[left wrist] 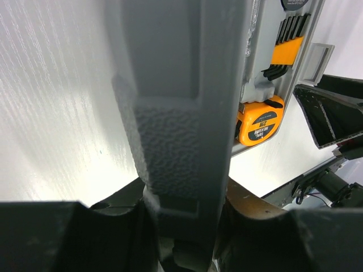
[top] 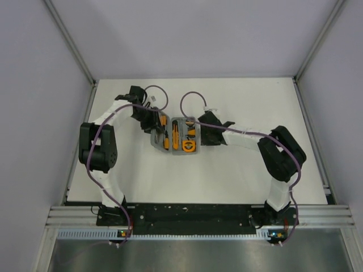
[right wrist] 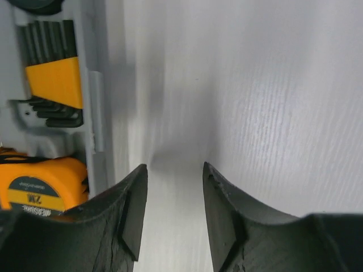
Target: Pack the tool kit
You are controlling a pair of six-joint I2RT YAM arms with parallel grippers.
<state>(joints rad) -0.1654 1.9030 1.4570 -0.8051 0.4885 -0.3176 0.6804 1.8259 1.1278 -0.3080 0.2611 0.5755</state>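
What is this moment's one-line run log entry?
left gripper: shut on edge of flat grey plastic hinged case | right gripper: open, empty, beside case | orange tape measure: in case

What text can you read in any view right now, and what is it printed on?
"2M": on the round black label of the orange tape measure seated in the grey plastic hinged case, right wrist view.
"MEASURE": same label, just below, its lower edge hidden.
Left wrist view: the same label shows, tilted and too blurred to read with certainty.
Top view: everything is too small to read.
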